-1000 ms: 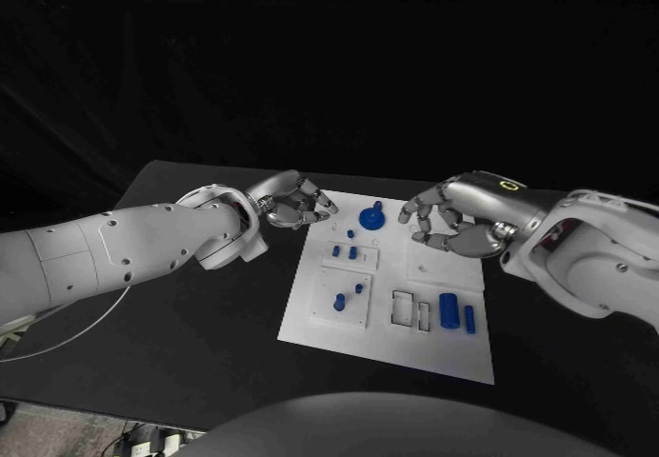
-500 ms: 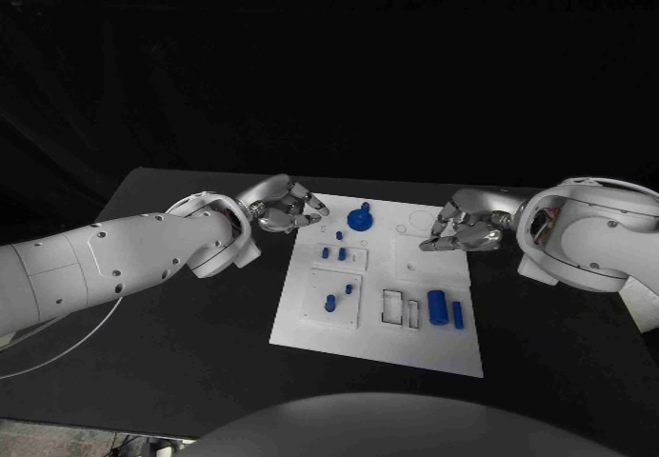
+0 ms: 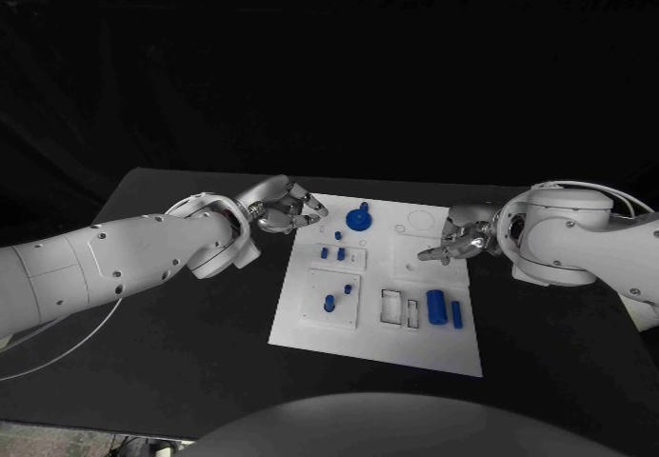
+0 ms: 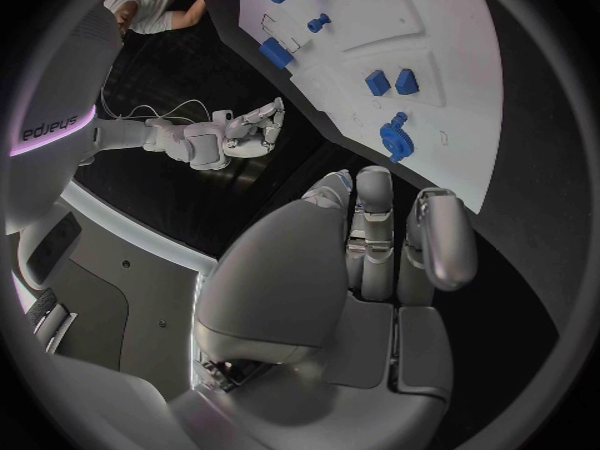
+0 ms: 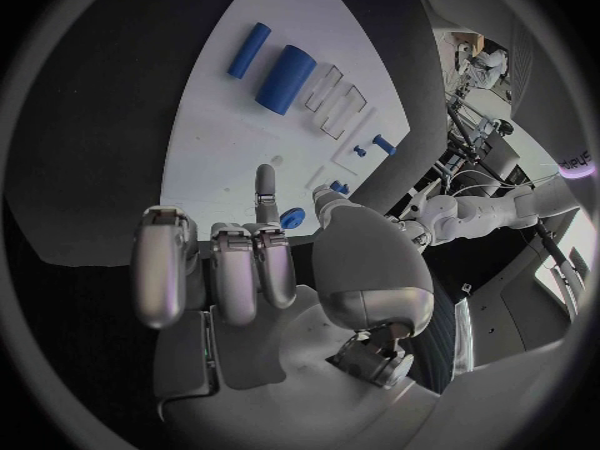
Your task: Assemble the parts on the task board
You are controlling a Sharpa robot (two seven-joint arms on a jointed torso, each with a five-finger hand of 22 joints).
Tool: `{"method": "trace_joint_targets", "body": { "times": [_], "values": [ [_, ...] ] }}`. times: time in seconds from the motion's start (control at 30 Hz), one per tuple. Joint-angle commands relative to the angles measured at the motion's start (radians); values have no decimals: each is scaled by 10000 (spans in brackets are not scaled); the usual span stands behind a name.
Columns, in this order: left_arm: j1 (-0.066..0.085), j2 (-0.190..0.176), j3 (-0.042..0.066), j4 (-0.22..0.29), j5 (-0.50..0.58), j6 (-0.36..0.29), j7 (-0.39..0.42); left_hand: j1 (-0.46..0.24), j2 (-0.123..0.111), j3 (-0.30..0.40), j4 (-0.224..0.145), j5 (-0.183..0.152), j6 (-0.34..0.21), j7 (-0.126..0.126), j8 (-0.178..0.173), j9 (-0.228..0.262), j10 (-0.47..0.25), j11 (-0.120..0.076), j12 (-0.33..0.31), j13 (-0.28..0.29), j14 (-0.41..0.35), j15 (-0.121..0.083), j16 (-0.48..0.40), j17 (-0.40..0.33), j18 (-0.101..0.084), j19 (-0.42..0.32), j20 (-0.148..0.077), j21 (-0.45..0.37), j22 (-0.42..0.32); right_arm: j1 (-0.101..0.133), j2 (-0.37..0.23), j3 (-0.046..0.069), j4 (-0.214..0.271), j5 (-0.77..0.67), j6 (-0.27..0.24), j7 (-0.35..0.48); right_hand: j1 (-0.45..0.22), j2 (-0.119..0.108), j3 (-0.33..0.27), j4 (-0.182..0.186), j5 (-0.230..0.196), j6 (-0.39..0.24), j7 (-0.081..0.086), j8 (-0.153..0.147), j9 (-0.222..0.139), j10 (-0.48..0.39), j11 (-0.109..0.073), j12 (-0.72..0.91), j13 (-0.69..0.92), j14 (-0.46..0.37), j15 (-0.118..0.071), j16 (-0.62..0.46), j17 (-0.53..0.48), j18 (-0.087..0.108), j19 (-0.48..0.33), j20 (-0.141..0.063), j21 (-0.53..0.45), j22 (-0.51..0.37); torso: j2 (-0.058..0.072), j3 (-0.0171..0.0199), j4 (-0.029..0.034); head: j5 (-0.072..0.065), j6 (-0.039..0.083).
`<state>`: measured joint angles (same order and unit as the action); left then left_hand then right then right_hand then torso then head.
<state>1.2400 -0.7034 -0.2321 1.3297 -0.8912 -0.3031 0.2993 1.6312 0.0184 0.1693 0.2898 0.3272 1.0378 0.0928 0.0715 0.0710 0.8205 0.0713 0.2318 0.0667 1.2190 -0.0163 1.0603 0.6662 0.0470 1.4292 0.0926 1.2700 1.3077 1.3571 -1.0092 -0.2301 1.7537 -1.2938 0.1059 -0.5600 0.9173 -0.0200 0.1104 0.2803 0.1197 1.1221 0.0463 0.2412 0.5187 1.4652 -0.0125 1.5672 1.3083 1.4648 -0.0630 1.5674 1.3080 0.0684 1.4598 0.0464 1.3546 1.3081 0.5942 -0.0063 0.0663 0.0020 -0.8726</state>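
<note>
The left hand [image 3: 289, 207], of smooth silver metal, has its fingers curled in on nothing just off the task board's [image 3: 369, 338] far left corner. The right hand [image 3: 456, 241] hovers at the board's right edge, fingers curled, one extended, empty. Blue parts: a round knob [image 3: 358, 220], two cylinders [image 3: 444, 308], small pegs [image 3: 332, 253].
</note>
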Motion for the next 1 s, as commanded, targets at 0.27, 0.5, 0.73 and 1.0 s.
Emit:
{"method": "trace_joint_targets", "body": {
  "times": [0.27,0.5,0.73,1.0],
  "values": [
    [-29,89,8,-68,32,136,81,68,-31,81,0,53,-20,98,-4,0,98,15,-47,1,-71,-15,-16,9,190,-65,-15,-39,1758,-178,433,0,-430,-438,1417,-857,-202,1,-130,-51,-75,205,-16,-184,-164,1056,-81,36,2625,1060,-80,34,2628,-213,167,-62,159,2012,-18,-18,-6,-55,0],
    [-44,86,8,-69,32,147,100,69,-32,92,-1,55,-20,100,-3,0,110,18,-43,2,-79,-13,-24,-8,192,-71,-13,-51,1754,-414,713,0,-701,-296,1809,-957,-260,-14,-180,-74,-84,318,-30,-251,-252,1056,-94,36,2625,1060,-94,34,2628,-191,122,-74,77,1982,-6,5,-6,-31,0],
    [-49,79,8,-73,33,188,89,68,-39,120,1,57,-19,103,-2,1,147,26,-30,7,-78,-6,-18,-4,192,-71,-9,-51,1755,-493,819,1,-812,-297,2009,-1000,-455,-3,-303,-75,-284,658,-92,-352,-414,1056,-148,36,2625,1060,-138,34,2628,-175,83,-109,31,1961,-9,-11,-13,-45,0],
    [-58,119,8,-105,33,262,73,62,-52,161,4,58,-24,106,-3,1,205,38,-11,12,-83,2,-17,-15,192,-74,-3,-58,1754,-536,845,1,-857,214,2009,-978,-569,22,-364,-51,-427,740,-103,-436,-498,1056,-162,36,2625,1060,-154,34,2628,-176,79,-126,39,1961,-13,-5,-10,-61,0]
  ]
}}
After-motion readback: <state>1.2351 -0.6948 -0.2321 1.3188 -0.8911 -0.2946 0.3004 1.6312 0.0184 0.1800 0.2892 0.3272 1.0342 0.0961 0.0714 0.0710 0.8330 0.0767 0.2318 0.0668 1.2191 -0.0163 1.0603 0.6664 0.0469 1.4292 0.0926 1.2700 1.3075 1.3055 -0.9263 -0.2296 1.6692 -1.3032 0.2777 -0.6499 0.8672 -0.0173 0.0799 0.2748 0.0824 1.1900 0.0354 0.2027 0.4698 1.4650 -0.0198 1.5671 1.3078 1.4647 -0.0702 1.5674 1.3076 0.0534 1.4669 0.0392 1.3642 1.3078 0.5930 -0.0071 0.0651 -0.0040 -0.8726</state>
